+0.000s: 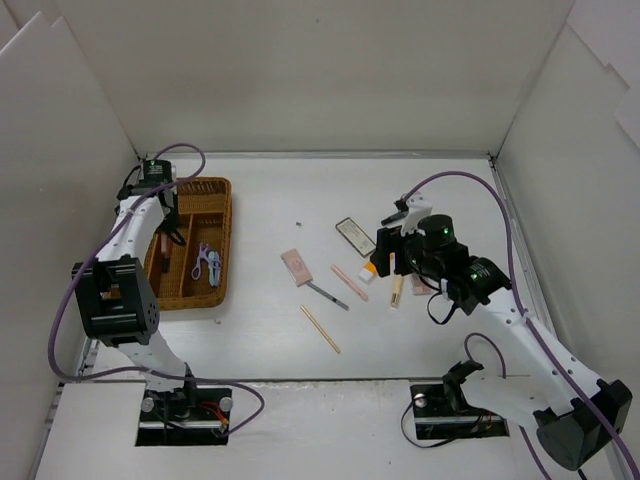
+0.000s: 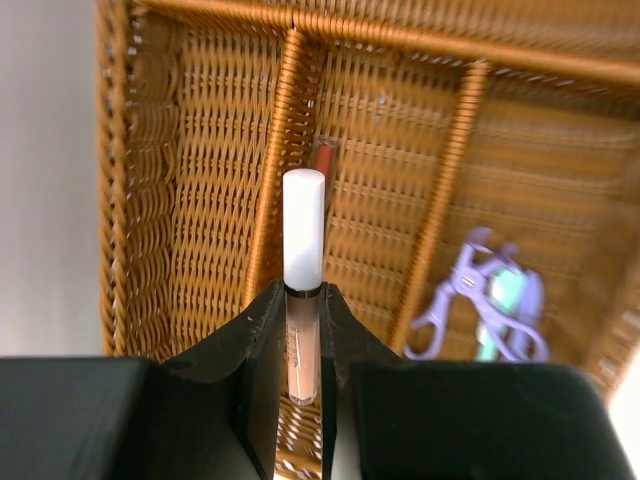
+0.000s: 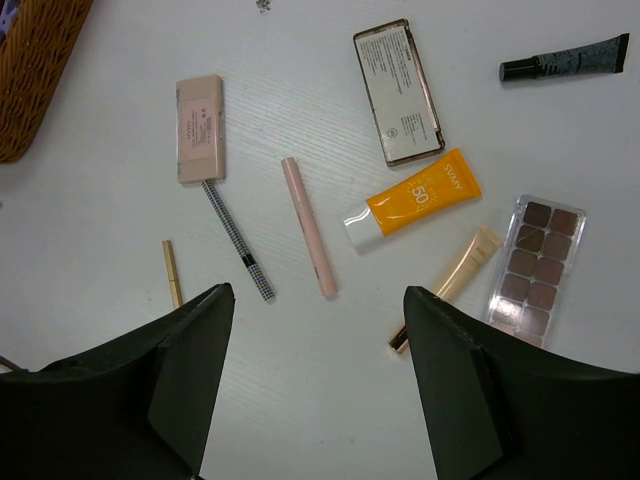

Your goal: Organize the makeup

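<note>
your left tool (image 2: 300, 300) is closed on a white-capped gloss tube (image 2: 304, 230) over the tray (image 2: 140, 200). the tube's long axis runs with the dividers, and it hangs above the compartment between two of them, so i needn't shift sideways before release. your right tool (image 3: 318, 293) gapes wide and empty above the worktop (image 3: 100, 240). the pink stick (image 3: 308, 240) lies just ahead, its length crossing the closing line, with the orange tube (image 3: 420, 197) beside it.

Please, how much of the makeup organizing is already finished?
Early stage. Done: purple curler lies in the wicker tray. In hand: left fingers grip a white-capped tube above the tray. Remaining: orange tube, eyeshadow palette, pink compact and others lie on the table under the open right fingers.
</note>
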{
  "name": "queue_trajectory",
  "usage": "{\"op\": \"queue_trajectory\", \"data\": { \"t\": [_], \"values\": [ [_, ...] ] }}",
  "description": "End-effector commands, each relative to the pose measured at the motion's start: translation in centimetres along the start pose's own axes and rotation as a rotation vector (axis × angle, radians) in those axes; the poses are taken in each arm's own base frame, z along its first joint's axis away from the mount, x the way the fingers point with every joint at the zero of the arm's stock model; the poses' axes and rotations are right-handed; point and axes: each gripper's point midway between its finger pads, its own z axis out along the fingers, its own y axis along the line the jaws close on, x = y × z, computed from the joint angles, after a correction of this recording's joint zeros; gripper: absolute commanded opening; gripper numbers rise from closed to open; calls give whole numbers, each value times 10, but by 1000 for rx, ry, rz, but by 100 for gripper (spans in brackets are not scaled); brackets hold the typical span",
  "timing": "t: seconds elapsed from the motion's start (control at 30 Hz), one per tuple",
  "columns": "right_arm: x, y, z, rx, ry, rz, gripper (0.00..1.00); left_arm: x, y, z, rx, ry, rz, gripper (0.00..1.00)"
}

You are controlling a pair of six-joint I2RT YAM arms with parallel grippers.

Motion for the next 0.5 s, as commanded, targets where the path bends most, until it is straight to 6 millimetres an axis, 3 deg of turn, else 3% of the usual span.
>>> {"op": "queue_trajectory", "data": {
  "t": [0.0, 0.07, 0.17, 0.2, 0.3, 0.4, 0.47],
  "values": [
    [-6, 5, 2, -19, -27, -18, 66, -28, 12, -3, -21, -62, 42, 4],
    [-6, 3, -1, -13, -33, -18, 66, -25, 10, 5, -21, -40, 45, 10],
    [-2, 0, 0, 1, -25, -21, 67, -21, 12, 7, -35, -26, 27, 30],
    [-2, 0, -1, 2, -22, -24, 67, -20, 10, 5, -27, -25, 14, 43],
    [4, 1, 0, -2, -1, -23, 67, -23, 9, -6, -15, -45, -30, 63],
    [8, 3, 2, -10, 21, -20, 66, -27, 3, -26, -2, -79, -47, 74],
    [13, 7, 4, -20, 45, -23, 65, -26, -3, -41, 28, -88, -84, 76]
  ]
}}
